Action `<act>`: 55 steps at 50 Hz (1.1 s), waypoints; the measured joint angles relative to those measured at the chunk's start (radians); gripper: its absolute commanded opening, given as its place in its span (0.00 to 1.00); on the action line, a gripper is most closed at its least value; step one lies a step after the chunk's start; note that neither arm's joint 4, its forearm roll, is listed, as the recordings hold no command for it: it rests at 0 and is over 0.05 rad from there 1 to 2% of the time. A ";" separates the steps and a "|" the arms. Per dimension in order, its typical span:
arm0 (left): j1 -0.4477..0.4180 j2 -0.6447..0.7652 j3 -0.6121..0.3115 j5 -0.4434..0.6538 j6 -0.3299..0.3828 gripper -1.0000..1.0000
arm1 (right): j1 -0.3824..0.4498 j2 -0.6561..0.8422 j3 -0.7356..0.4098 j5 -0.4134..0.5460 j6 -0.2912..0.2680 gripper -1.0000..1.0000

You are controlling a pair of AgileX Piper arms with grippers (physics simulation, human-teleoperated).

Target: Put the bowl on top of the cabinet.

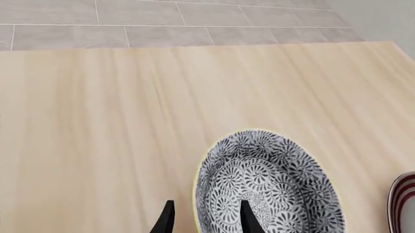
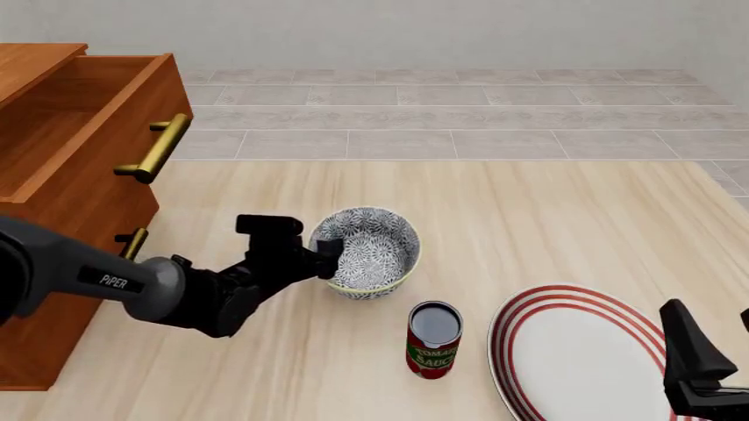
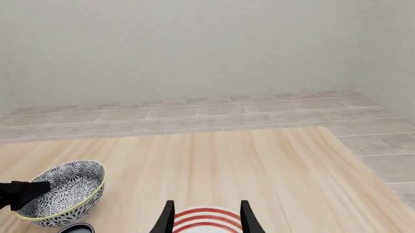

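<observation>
The bowl, stiff, glazed, probably slippery and breakable, is best pinched at its thin rim, which the left pincer straddles, jaws narrowly parted.

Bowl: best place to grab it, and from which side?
Pinch the rim wall nearest the cabinet. The bowl sits upright and open-topped, too wide to span, so one finger goes inside and one outside. The left pincer already straddles that rim, as the left wrist view shows. The can and plate crowd the opposite side.
</observation>
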 measured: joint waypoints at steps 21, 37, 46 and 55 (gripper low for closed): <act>0.022 0.014 -0.003 0.000 0.007 0.00 | -0.001 -0.002 -0.002 0.003 0.004 1.00; 0.031 -0.028 0.012 0.026 0.015 0.00 | -0.001 -0.006 -0.003 0.005 0.005 1.00; 0.028 -0.086 0.023 0.055 0.028 0.00 | 0.000 -0.010 -0.004 0.009 0.005 1.00; 0.023 -0.137 0.033 0.082 0.039 0.00 | 0.000 -0.014 -0.004 0.013 0.005 1.00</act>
